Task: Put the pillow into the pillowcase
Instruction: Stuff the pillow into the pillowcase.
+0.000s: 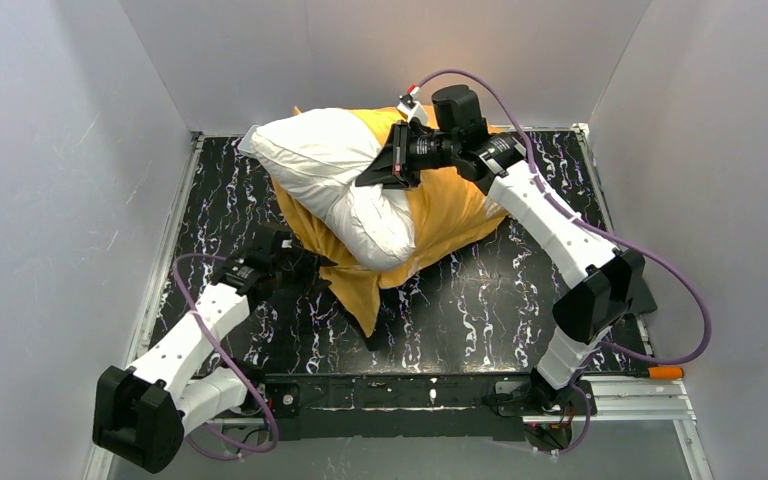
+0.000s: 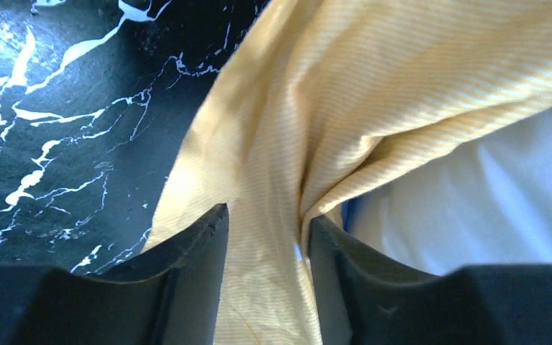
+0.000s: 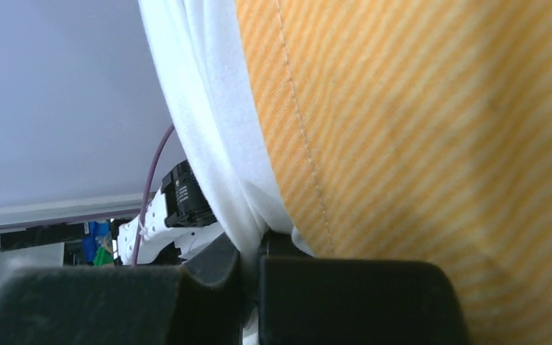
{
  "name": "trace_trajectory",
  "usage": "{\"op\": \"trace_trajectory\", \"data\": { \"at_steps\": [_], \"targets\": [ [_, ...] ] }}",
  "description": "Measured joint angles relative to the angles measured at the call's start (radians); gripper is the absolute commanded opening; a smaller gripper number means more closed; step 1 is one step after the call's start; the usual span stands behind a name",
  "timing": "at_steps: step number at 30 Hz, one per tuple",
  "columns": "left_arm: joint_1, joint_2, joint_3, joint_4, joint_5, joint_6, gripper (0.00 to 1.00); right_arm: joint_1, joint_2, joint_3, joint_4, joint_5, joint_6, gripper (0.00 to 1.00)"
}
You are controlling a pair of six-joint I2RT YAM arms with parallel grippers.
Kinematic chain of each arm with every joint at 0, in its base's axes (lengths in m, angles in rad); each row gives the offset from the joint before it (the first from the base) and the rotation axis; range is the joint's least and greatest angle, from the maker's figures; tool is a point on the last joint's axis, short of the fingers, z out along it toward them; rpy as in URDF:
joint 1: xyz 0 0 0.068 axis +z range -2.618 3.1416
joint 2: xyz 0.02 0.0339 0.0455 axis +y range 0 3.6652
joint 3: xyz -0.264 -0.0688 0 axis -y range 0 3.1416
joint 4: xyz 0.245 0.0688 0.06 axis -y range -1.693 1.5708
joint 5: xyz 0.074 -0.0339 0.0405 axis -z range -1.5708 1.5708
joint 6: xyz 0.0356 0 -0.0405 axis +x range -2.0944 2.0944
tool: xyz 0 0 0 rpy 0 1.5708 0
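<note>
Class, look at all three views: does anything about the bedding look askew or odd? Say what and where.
Yes. The pillow lies slanted and largely uncovered on the pillowcase, which is crumpled, orange-yellow side out, one flap trailing towards the near edge of the table. The right gripper pinches the pillow's white fabric.

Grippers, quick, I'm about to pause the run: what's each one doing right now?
Left gripper: open, pillowcase fabric lying between its jaws.
Right gripper: shut on the pillow.
</note>
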Motion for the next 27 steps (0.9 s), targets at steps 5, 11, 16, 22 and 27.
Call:
{"op": "trace_trajectory", "data": {
  "at_steps": [5,11,16,22,27],
  "targets": [
    [0.008,0.001,0.106,-0.097,-0.031,0.145,0.52,-0.006,-0.023,-0.040,0.059,-0.011,0.030,0.01],
    [0.010,0.033,0.201,-0.053,-0.026,0.237,0.28,-0.010,-0.026,-0.056,0.093,-0.022,0.058,0.01],
    [0.010,0.129,0.215,0.027,0.006,0.233,0.13,-0.010,-0.026,-0.056,0.109,-0.022,0.077,0.01],
    [0.010,0.216,0.215,0.116,0.034,0.192,0.10,-0.010,-0.026,-0.056,0.115,-0.021,0.086,0.01],
    [0.010,0.279,0.215,0.161,0.055,0.179,0.36,-0.011,-0.026,-0.056,0.115,-0.021,0.091,0.01]
  ]
}}
